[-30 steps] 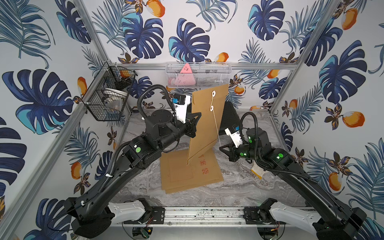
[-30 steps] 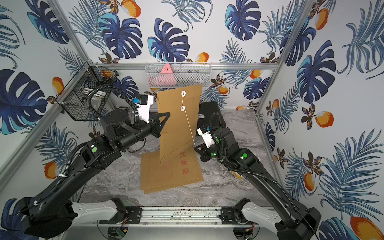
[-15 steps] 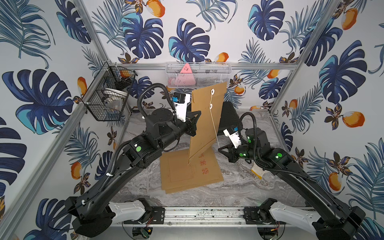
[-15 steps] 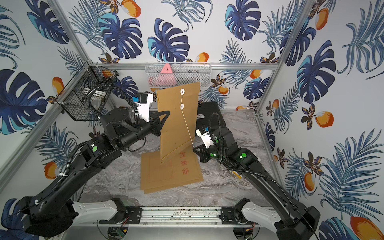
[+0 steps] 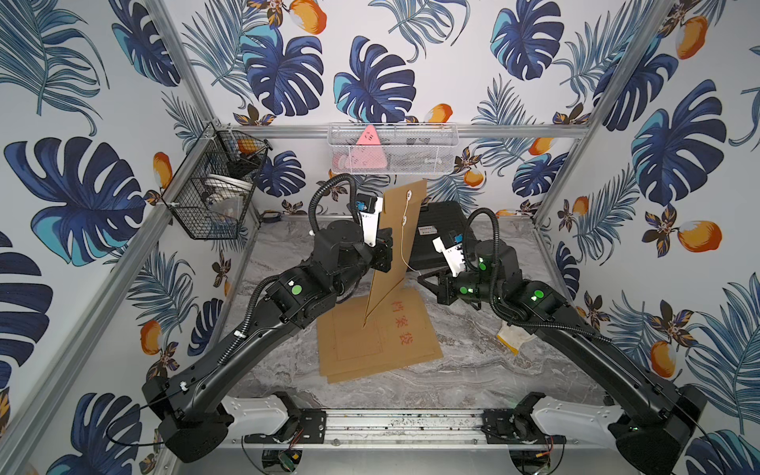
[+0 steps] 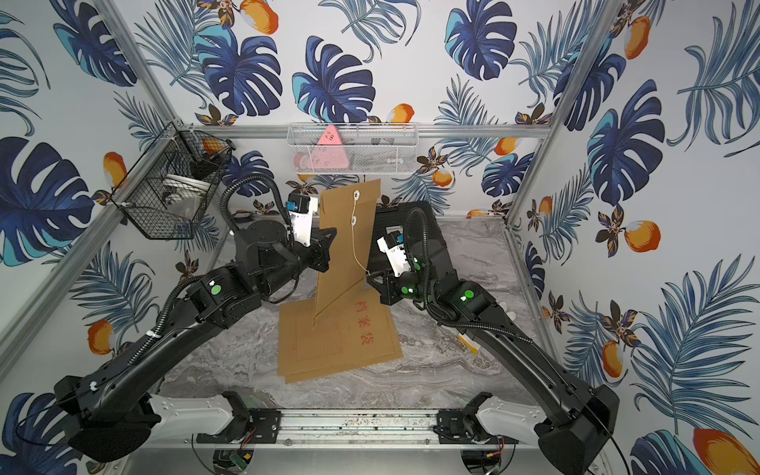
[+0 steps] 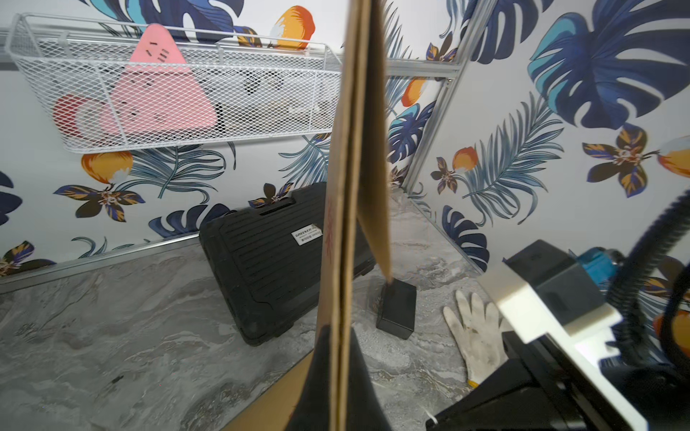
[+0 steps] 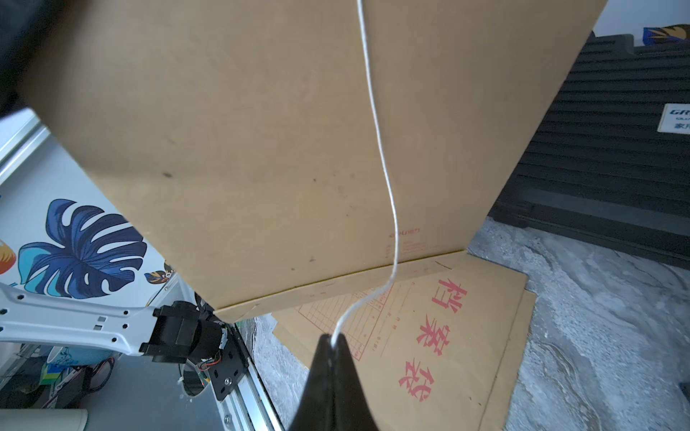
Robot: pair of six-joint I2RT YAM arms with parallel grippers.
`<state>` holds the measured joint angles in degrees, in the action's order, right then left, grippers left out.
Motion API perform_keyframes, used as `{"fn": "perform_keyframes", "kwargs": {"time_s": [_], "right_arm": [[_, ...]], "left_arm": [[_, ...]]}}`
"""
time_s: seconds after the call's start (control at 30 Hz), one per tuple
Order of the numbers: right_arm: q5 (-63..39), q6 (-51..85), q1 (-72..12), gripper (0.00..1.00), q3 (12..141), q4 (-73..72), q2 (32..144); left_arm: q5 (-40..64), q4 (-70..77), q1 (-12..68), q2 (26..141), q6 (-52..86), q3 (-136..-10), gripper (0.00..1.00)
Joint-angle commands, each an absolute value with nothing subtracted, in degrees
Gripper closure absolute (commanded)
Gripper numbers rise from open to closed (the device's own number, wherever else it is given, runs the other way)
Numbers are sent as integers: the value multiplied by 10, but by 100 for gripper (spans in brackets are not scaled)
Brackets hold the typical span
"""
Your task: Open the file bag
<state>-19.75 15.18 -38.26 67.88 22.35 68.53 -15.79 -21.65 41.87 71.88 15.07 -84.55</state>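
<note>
Flat stack: closest in, low centre of both top views, a flat stack (image 5: 378,345) of brown bags with red characters lies on the marble tabletop (image 5: 473,370), its sheets slightly fanned.
File bag: right above it, dead centre, the file bag (image 5: 397,246) is up in the air on end, with one lower corner dipping toward the flat stack.
Left gripper: the left gripper (image 5: 385,257) is clamped hard on the bag's left edge. The left wrist view has the bag edge-on between the black fingers (image 7: 313,388), one layer peeling away from the rest.
Right gripper: just right of the bag, the right gripper (image 5: 419,277) has its jaws pressed together on the end of the white string (image 5: 401,242). The right wrist view shows the pinch right at the tips.
String: it drops from the two round fasteners near the bag's top, slack and curving, down to that pinch.
Glove and box: behind the bag in the left wrist view, a white glove (image 7: 474,328) and a small black box (image 7: 397,306) are on the tabletop.
Black case: further back, centre right, the black case (image 5: 444,214) lies flat against the rear wall.
Baskets: farthest off, a white mesh basket (image 5: 411,152) sits upper centre with a pink triangle (image 5: 366,152) inside, and a black wire basket (image 5: 205,197) hangs upper left.
</note>
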Motion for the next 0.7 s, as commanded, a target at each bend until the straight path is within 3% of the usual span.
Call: {"fn": "perform_keyframes", "kwargs": {"time_s": [0.0, 0.33, 0.67], "right_arm": [[-209, 168, -391, 100, 690, 180, 698], [-315, 163, -412, 100, 682, 126, 693], [-334, 138, -414, 100, 667, 112, 645]], "left_arm": [[-197, -166, 417, 726, 146, -839, 100], [-214, -164, 417, 749, 136, -828, 100], [-220, -165, 417, 751, 139, -808, 100]]}}
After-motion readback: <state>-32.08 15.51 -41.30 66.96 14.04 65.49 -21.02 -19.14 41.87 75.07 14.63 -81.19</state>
